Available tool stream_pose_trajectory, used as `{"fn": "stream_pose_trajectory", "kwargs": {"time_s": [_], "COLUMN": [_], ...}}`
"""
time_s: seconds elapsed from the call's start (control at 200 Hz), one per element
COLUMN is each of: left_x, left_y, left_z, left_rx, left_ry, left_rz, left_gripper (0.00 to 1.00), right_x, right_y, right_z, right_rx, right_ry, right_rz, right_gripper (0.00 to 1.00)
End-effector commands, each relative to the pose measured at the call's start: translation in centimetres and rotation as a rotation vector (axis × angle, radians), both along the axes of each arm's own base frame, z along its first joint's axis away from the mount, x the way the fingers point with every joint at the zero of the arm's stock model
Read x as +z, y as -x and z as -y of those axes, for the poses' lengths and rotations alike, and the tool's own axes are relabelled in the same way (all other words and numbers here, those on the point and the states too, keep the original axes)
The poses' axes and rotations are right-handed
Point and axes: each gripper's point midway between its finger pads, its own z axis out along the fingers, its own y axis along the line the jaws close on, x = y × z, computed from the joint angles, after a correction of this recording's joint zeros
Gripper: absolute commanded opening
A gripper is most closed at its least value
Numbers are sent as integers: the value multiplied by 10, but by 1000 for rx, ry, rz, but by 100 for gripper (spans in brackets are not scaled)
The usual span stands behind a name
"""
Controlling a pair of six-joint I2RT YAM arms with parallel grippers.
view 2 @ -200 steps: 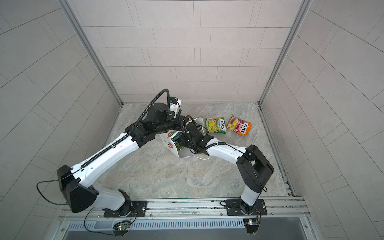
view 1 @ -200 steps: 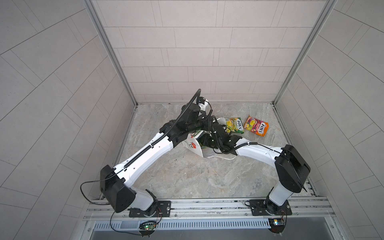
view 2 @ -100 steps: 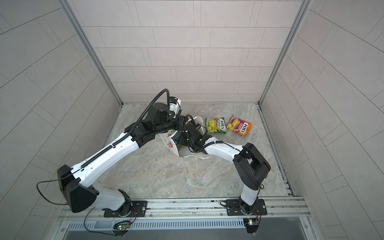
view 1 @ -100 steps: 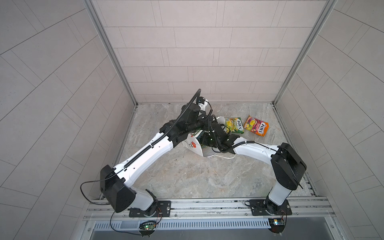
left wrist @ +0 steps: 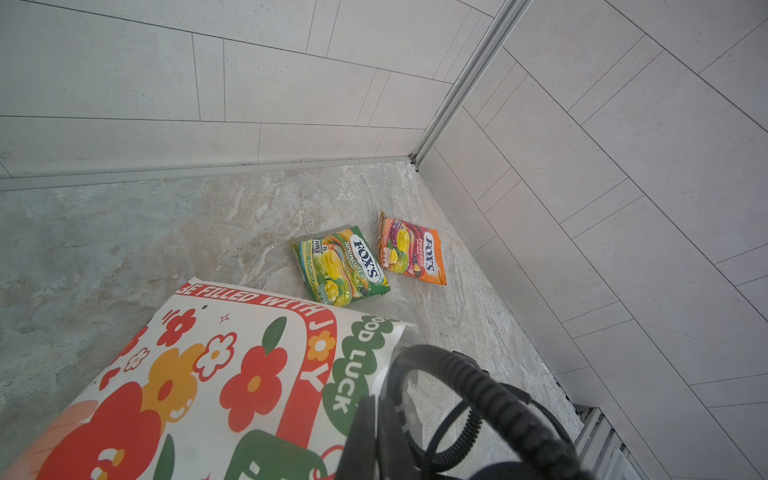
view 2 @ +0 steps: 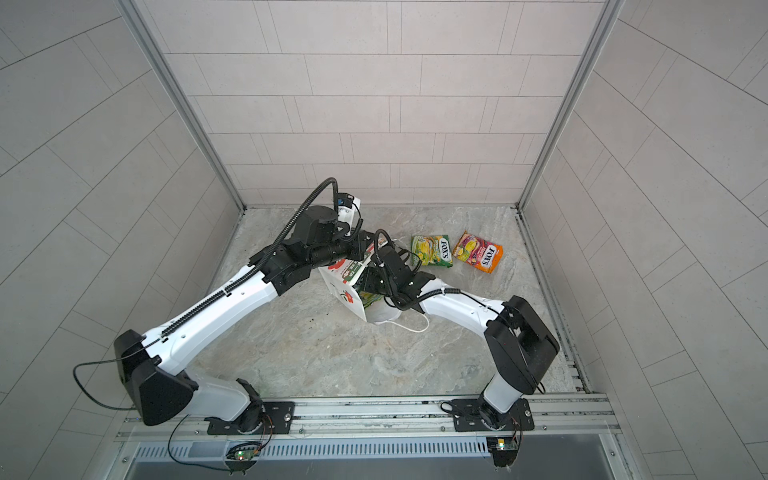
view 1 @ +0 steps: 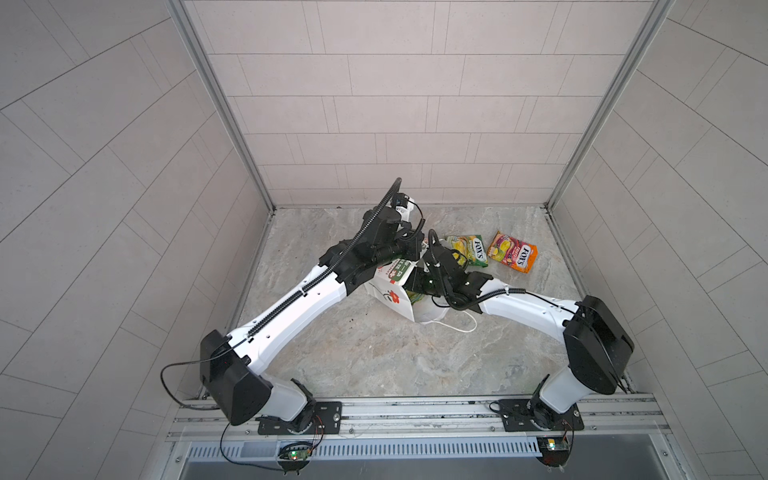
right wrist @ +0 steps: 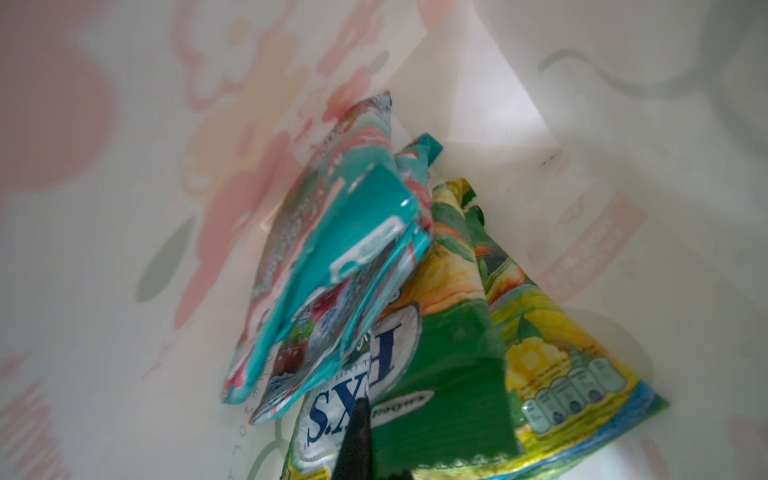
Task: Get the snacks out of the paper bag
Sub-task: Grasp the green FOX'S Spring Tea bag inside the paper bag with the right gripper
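The white paper bag [view 1: 390, 293] [view 2: 347, 293] with red flower print lies tipped on the floor, mouth toward the right arm. My left gripper [left wrist: 376, 405] is shut on the bag's printed edge [left wrist: 357, 365]. My right gripper [right wrist: 361, 449] is inside the bag, shut on a green-yellow snack [right wrist: 453, 374]. Teal-red snacks [right wrist: 345, 249] lean against the bag wall beside it. Both top views hide the right fingertips in the bag mouth. Two snacks lie outside on the floor: a green-yellow one [view 1: 467, 249] [left wrist: 343, 266] and an orange-pink one [view 1: 513, 256] [left wrist: 411, 251].
A white string handle [view 1: 457, 328] trails from the bag mouth onto the marble floor. The tiled back wall and right wall stand close behind the two loose packets. Both arms cross over the middle of the floor around the bag.
My right gripper has closed on the green-yellow packet inside the bag. The right arm's elbow has shifted a little. The left gripper has stayed put, but the bag's mouth has shifted toward the front right.
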Motion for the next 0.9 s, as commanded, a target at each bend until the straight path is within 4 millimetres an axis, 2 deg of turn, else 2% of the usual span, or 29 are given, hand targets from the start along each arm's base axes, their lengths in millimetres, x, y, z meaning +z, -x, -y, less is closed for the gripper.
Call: {"fn": "stream_pose_trajectory", "kwargs": {"time_s": [0.0, 0.415, 0.896], "left_x": [3, 0, -2], "left_y": [1, 0, 0], "left_z": [-3, -4, -7], "left_rx": [10, 22, 33], "left_ry": [-8, -15, -27], "left_rz": [22, 19, 23], "left_gripper": [0, 0, 0], "right_x": [33, 59, 112], "right_y": [3, 16, 33], "right_z": [5, 27, 47], "right_rx": [31, 61, 104], "right_ry": [-28, 3, 28], "right_rz": [89, 174, 283], "right_gripper": [0, 0, 0]}}
